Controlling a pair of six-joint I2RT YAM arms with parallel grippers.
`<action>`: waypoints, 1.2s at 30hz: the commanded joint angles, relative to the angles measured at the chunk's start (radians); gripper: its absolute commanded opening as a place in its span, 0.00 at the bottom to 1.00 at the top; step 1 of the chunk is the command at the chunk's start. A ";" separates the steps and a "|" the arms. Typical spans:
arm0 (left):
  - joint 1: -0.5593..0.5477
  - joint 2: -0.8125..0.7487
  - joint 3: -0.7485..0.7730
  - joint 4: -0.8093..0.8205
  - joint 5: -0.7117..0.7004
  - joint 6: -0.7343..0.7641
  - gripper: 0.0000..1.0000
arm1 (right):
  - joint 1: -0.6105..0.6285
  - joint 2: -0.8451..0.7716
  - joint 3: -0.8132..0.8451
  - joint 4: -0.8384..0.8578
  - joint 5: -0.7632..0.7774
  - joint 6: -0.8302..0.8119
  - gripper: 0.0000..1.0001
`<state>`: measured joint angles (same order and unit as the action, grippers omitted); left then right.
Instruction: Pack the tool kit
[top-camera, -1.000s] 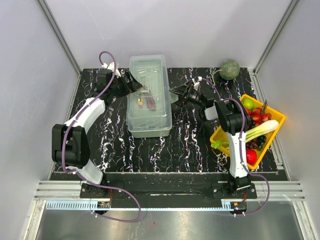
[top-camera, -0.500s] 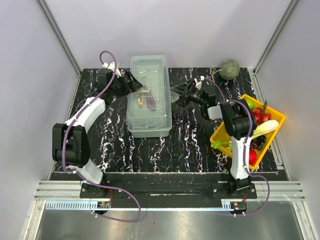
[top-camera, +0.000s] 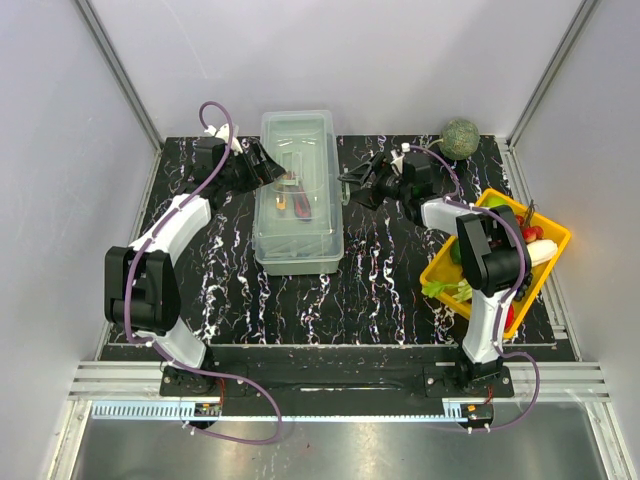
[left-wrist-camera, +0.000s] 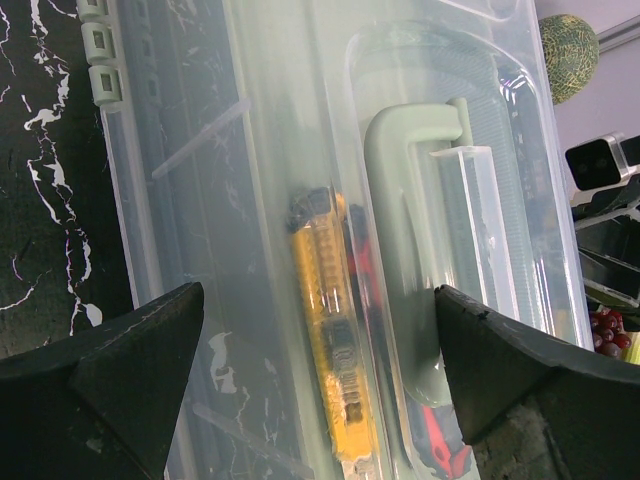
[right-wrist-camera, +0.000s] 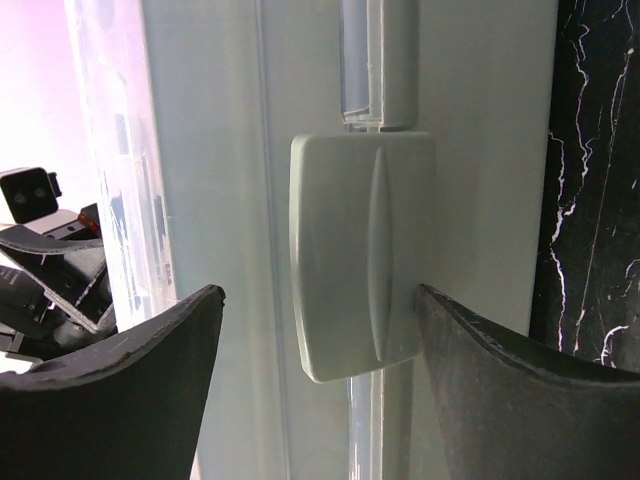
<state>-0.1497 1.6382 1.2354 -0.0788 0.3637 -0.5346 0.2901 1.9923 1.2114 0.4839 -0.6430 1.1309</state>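
The pale grey-green toolbox (top-camera: 297, 195) lies with its clear lid down on the black marbled table. Through the lid I see a yellow knife (left-wrist-camera: 335, 340), red-handled tools (left-wrist-camera: 440, 450) and, on top, the box's grey handle (left-wrist-camera: 410, 250). My left gripper (top-camera: 268, 165) is open and empty at the box's far left edge, its fingers spread over the lid (left-wrist-camera: 318, 300). My right gripper (top-camera: 350, 188) is open at the box's right side. In the right wrist view its fingers (right-wrist-camera: 318, 292) straddle the grey latch (right-wrist-camera: 362, 255) without closing on it.
A yellow tray (top-camera: 556, 232) of fruit and vegetables stands at the right, under the right arm's elbow. A green melon (top-camera: 460, 138) sits at the far right corner. Grey walls close in the table on three sides.
My right arm's wrist has turned a little, the gripper staying at the box's right side. The left arm and the toolbox have not moved.
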 joint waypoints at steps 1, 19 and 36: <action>-0.016 0.037 0.006 -0.012 0.052 -0.007 0.98 | 0.067 -0.063 0.069 -0.048 -0.012 -0.062 0.80; -0.016 0.052 -0.001 -0.012 0.060 -0.010 0.96 | 0.090 -0.076 0.120 -0.139 0.003 -0.109 0.57; -0.016 0.066 -0.002 -0.012 0.066 -0.016 0.96 | 0.115 -0.118 0.154 -0.192 0.008 -0.160 0.55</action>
<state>-0.1471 1.6444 1.2354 -0.0715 0.3763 -0.5350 0.3283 1.9190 1.3094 0.2047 -0.5251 0.9558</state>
